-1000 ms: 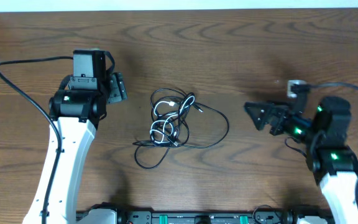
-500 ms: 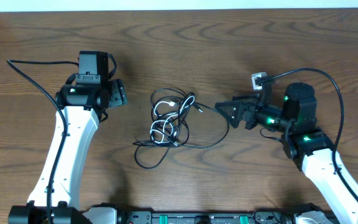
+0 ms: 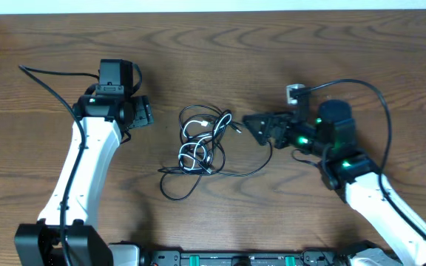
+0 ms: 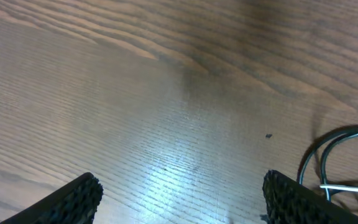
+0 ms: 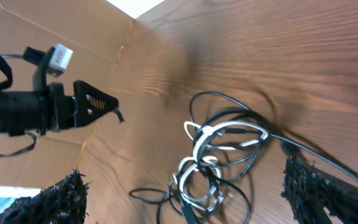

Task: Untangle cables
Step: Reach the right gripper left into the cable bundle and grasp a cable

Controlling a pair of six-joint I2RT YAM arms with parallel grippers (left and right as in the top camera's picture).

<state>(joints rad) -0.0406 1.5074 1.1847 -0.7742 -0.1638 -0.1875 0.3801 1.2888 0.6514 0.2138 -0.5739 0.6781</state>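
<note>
Cables [image 3: 202, 148] are seen knotted on the worktop [image 3: 309, 59]; left and right jaws are spread, empty. The loose outer loop [image 3: 270, 151] is best gripped first.

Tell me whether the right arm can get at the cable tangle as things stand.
Probably yes: the right arm has open jaws pointed at the cable tangle, nothing between them and its nearest black loop.

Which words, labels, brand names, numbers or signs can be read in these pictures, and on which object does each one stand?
There are none that can be read.
The cables, the left gripper, the right gripper and the table show no text.
The small white block near the right gripper is too small to show whether it bears any print.
</note>
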